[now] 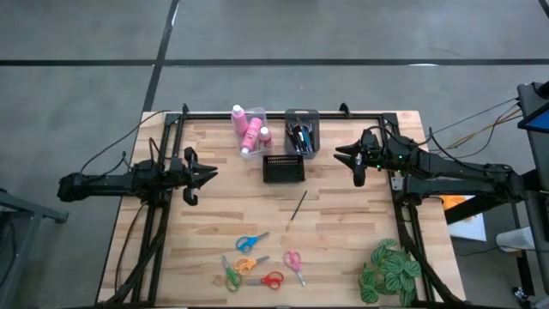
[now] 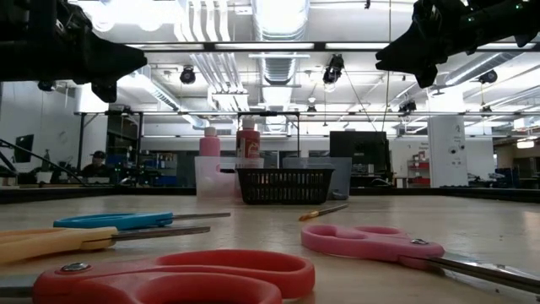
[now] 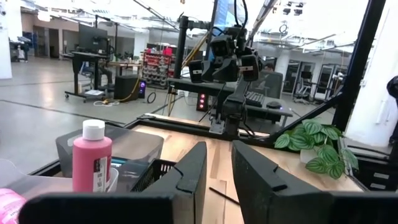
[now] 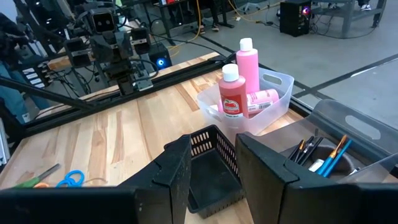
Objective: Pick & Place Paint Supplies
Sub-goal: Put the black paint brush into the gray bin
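Three pink bottles with white caps [image 1: 250, 129] sit in a clear bin at the table's far edge, two upright and one lying down [image 4: 241, 82]. Beside it, a grey bin holds several paintbrushes [image 1: 299, 136]. One loose paintbrush [image 1: 297, 206] lies flat on the wood near the middle. Several scissors lie flat near the near edge: blue [image 1: 251, 242], orange [image 1: 249, 264], green [image 1: 230, 275], red [image 1: 271, 279], pink [image 1: 294, 264]. My left gripper [image 1: 210, 174] hovers open above the table's left side. My right gripper [image 1: 340, 155] hovers open at the right, facing the black basket [image 4: 211, 168].
A black mesh basket [image 1: 283, 168] stands in front of the two bins. A green leafy plant [image 1: 390, 270] sits at the near right corner. Bare wood lies between the grippers and around the loose brush. A black frame rail [image 1: 283, 112] runs along the far edge.
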